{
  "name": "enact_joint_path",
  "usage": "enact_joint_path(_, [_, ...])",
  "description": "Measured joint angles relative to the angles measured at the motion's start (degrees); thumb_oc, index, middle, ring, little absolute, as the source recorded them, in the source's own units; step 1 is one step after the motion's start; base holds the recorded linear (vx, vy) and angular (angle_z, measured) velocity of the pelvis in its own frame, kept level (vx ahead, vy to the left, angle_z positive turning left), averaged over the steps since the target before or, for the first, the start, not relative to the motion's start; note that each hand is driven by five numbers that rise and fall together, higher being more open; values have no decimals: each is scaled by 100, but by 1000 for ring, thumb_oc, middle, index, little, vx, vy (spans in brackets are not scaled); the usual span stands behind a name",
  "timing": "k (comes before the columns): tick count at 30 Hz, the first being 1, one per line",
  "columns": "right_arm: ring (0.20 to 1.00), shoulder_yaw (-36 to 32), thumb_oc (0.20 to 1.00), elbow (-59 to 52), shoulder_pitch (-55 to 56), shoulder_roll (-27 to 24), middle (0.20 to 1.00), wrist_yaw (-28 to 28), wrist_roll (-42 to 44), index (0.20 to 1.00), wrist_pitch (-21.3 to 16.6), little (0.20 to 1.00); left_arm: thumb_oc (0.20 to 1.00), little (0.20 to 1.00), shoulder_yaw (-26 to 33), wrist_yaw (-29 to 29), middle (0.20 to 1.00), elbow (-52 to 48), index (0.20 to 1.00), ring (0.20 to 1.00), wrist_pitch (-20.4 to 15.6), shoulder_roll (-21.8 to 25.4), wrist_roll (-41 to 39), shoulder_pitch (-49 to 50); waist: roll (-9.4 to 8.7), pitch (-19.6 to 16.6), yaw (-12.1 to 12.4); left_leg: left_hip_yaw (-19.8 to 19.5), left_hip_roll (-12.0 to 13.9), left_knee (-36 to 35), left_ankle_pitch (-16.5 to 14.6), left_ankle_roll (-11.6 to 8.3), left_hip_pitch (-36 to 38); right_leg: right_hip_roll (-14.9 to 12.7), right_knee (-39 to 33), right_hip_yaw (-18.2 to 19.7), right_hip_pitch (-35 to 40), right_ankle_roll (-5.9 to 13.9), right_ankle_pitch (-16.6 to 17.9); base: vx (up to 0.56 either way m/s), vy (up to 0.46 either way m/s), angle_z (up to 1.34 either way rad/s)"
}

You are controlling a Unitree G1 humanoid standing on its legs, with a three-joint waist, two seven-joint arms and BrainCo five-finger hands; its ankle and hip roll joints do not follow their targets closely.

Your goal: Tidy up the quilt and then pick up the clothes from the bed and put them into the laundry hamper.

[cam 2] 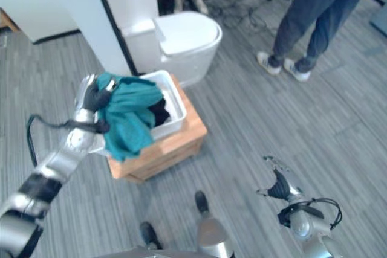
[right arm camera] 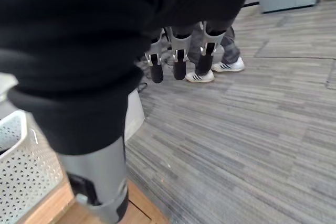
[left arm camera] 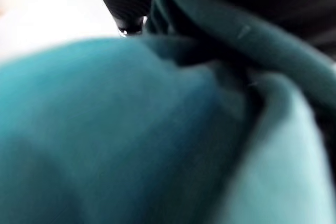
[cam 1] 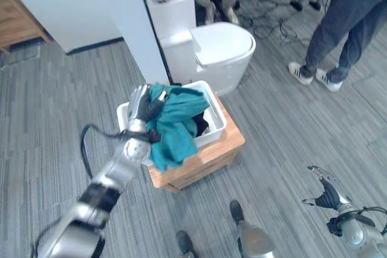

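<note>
The teal garment (cam 1: 175, 126) is soft, matt cloth, hanging in loose folds. The white hamper (cam 1: 216, 112) looks like smooth plastic with perforated walls, on a stand (cam 1: 202, 160) of pale, matt wood. The floor (cam 1: 48, 119) is grey, streaked planking; the toilet (cam 1: 221, 52) is glossy white.

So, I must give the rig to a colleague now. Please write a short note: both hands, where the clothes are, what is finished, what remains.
Left hand: shut on the teal garment, held over the white hamper; part of the cloth hangs outside its front rim.
Right hand: open, empty, low at the robot's right side.
Hamper stands on a wooden stand; a dark garment already lies inside.
Left to do: release the teal garment fully into the hamper. Bed and quilt cannot be judged from here.
</note>
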Motion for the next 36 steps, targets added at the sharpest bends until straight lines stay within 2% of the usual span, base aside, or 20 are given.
enact_joint_path(4, [1000, 347, 1000, 204, -143, 8, 1000, -21, 1, 1000, -2, 1000, 200, 200, -326, 220, 200, 916, 200, 200, 287, 310, 195, -953, 70, 221, -92, 84, 19, 33, 67, -16, -240, 39, 33, 49, -307, -104, 204, -58, -33, -17])
enact_joint_path(7, [1000, 413, 1000, 396, -165, 105, 1000, -182, 1, 1000, -14, 1000, 200, 200, -308, 587, 200, 924, 200, 200, 369, 787, 308, -1444, 37, 559, -84, 94, 60, 27, 69, -24, -259, 72, 34, 39, -329, -115, 212, -26, -40, -3])
enact_joint_path(11, [1000, 651, 1000, 871, -303, 131, 1000, -282, 6, 1000, -49, 1000, 200, 200, -396, 996, 200, 1205, 200, 200, 514, 1089, 486, -1903, -11, 680, -8, 72, 103, 18, 70, -36, -338, 113, 33, 7, -401, -114, 210, -23, -43, 2])
enact_joint_path(14, [1000, 883, 1000, 1107, -522, 135, 1000, -420, 67, 1000, -145, 1000, 200, 200, -757, 1280, 200, 1769, 200, 200, 621, 1184, 623, -2313, -96, 816, -3, 23, 105, 32, 105, -87, -442, 106, 33, -41, -475, -115, 211, -52, -48, 9])
enact_joint_path(15, [1000, 898, 1000, 1108, -619, 197, 1000, -426, 72, 1000, -166, 1000, 580, 580, -835, 1267, 580, 1970, 580, 580, 685, 1168, 610, -2383, -141, 896, 3, 23, 99, 34, 111, -93, -489, 99, 33, -49, -522, -115, 211, -32, -41, 5])
enact_joint_path(16, [1000, 895, 1000, 1112, -673, 256, 1000, -443, 76, 1000, -165, 1000, 1000, 1000, -848, 1243, 1000, 2045, 1000, 1000, 706, 1144, 589, -2380, -162, 956, 13, 17, 99, 34, 116, -96, -496, 99, 33, -50, -524, -115, 211, -46, -45, 6])
enact_joint_path(21, [1000, 1304, 1000, 1544, -1217, 635, 1000, -502, 185, 1000, 77, 1000, 1000, 1000, -586, 446, 1000, 2703, 1000, 1000, 511, -26, -378, -1879, -174, 1190, 57, -98, 99, 34, 123, -101, -532, 97, 35, -127, -520, -116, 212, -30, -10, 7])
enact_joint_path(22, [1000, 1373, 1000, 1622, -1335, 681, 1000, -495, 185, 1000, 79, 1000, 1000, 1000, -637, 219, 1000, 2761, 1000, 1000, 528, -253, -588, -1678, -178, 1265, 64, -102, 93, 35, 124, -101, -532, 92, 37, -139, -518, -118, 213, 20, 34, 0])
enact_joint_path(23, [1000, 1510, 1000, 1674, -1530, 741, 1000, -488, 184, 1000, 99, 1000, 1000, 1000, -671, -178, 1000, 2810, 1000, 1000, 536, -669, -831, -1156, -186, 1349, 68, -94, 81, 37, 126, -99, -514, 76, 39, -135, -506, -122, 217, 0, 0, 0])
enact_joint_path(26, [1000, 1502, 1000, 1721, -1590, 728, 1000, -386, 185, 1000, 262, 1000, 1000, 1000, -392, -429, 1000, 2625, 1000, 1000, 499, -1091, -1273, -770, -189, 1389, 197, -107, 71, 35, 126, -99, -246, 57, 38, -136, -241, -123, 216, 30, 19, 0])
enact_joint_path(29, [1000, 1424, 1000, 1650, -1622, 712, 1000, -382, 189, 1000, 270, 1000, 1000, 1000, -208, -601, 1000, 2482, 1000, 1000, 491, -1109, -1792, -608, -184, 1385, 256, -137, 78, 14, 94, -94, -49, 53, 35, -185, -19, -121, 208, 61, 11, 6])
enact_joint_path(30, [1000, 1412, 1000, 1655, -1678, 713, 1000, -353, 200, 1000, 299, 1000, 1000, 1000, 79, -628, 1000, 1983, 1000, 1000, 407, -1135, -2373, -272, -180, 1383, 292, -142, 81, 5, 38, -78, 74, 55, 34, -200, 111, -147, 187, 113, -8, 0])
enact_joint_path(32, [1000, 1437, 1000, 1653, -1720, 764, 1000, -244, 244, 1000, 294, 1000, 1000, 1000, 298, -679, 1000, 1477, 1000, 1000, 281, -1074, -2994, 152, -179, 1375, 388, -195, 76, 0, 5, -85, 137, 26, 35, -303, 220, -190, 85, 134, -19, 8])
enact_joint_path(33, [1000, 1450, 1000, 1690, -1706, 841, 1000, -159, 264, 1000, 289, 1000, 1000, 1000, 668, -698, 1000, 865, 1000, 1000, 239, -1089, -3178, 569, -214, 1365, 384, -211, 87, -1, -38, -117, 213, 46, 33, -278, 285, -200, 73, 109, -14, 11])
enact_joint_path(34, [1000, 1497, 1000, 1756, -1624, 853, 1000, -98, 263, 1000, 245, 1000, 1000, 1000, 762, -660, 1000, 547, 1000, 1000, 95, -1078, -3283, 880, -200, 1358, 382, -243, 106, 0, -26, -120, 329, 71, 6, -284, 406, -205, 71, 53, -12, 7])
enact_joint_path(36, [1000, 1522, 1000, 2276, -1483, 972, 1000, 59, 241, 1000, 189, 1000, 1000, 1000, 1000, -557, 1000, 352, 1000, 1000, -6, -1041, -3279, 1289, -87, 1084, 573, -293, 152, -2, -68, -113, 427, 102, 1, -326, 550, -227, -56, 85, -13, 13])
